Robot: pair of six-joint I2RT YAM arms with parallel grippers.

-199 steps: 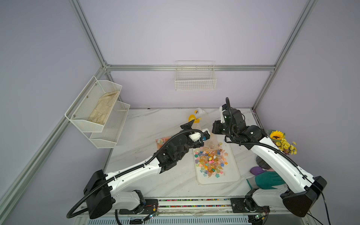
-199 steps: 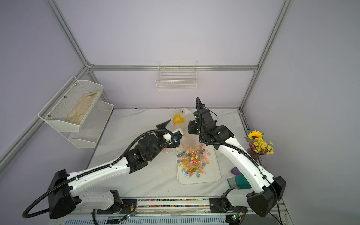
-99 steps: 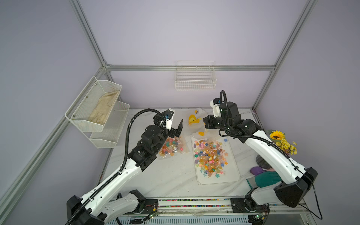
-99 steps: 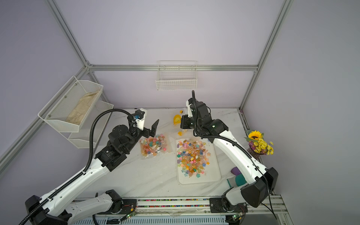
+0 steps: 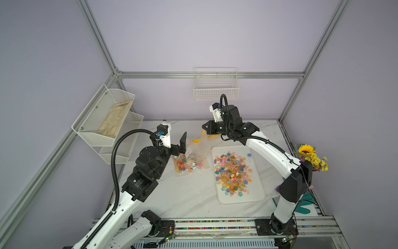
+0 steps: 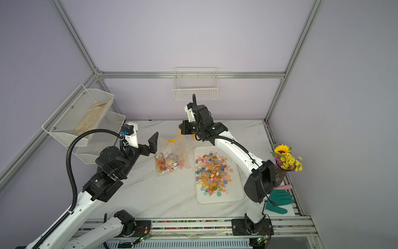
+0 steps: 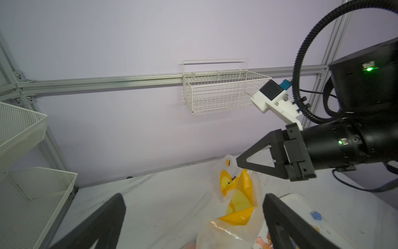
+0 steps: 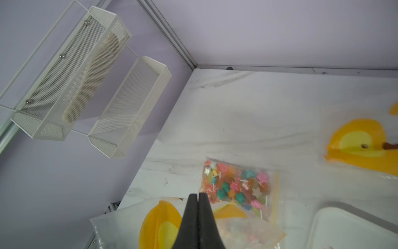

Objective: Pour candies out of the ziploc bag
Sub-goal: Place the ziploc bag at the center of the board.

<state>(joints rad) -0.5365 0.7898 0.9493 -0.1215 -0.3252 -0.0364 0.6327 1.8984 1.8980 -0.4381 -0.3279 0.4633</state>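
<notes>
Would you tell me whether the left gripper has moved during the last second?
Yes. The left gripper has pulled back from over the far corner of the white tray toward the mesh wall shelf, and now stands open beside the ziploc bag.

The right end effector (image 8: pixel 197 195) hides whether its closed tips pinch the ziploc bag (image 8: pixel 247 235).

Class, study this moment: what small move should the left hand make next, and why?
Probably keep the open left hand clear while the right hand puts the emptied ziploc bag down. The shut right hand pinches the emptied bag, and candies lie inside another one, beside the tray.
</notes>
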